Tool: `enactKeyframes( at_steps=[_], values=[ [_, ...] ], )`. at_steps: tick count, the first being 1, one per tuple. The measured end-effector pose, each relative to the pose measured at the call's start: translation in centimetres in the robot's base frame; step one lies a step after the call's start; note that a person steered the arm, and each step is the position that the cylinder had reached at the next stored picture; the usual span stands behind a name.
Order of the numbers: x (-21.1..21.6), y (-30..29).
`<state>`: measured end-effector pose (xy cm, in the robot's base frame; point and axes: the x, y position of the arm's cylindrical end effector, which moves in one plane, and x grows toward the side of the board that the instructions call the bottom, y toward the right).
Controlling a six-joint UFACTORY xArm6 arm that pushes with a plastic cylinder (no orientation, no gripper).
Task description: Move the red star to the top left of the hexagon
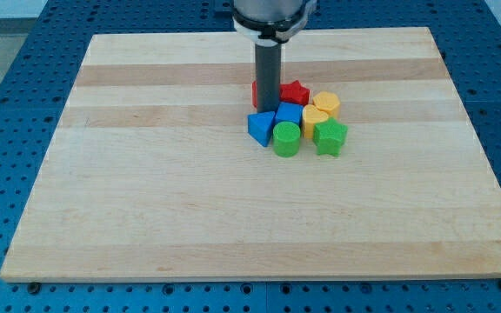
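The red star (297, 91) lies at the top of a tight cluster of blocks right of the board's middle. The yellow hexagon (327, 103) touches it on the right. My tip (266, 109) stands just left of the red star, close against it. A second red block (256, 92) sits left of the rod, mostly hidden by it, so its shape is unclear. Directly below the tip are a blue triangle (260, 128) and a blue cube-like block (290, 114).
A yellow heart (315, 119), a green cylinder (286, 139) and a green star (330, 136) fill the lower part of the cluster. The wooden board (146, 191) rests on a blue table.
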<state>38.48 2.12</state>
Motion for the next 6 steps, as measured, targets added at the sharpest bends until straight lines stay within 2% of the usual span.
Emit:
enactKeyframes(
  at_steps=[1, 3, 4, 6],
  values=[
    [0.0, 1.8],
    [-0.3, 1.8],
    [-2.5, 1.8],
    [-2.4, 3.7]
  ],
)
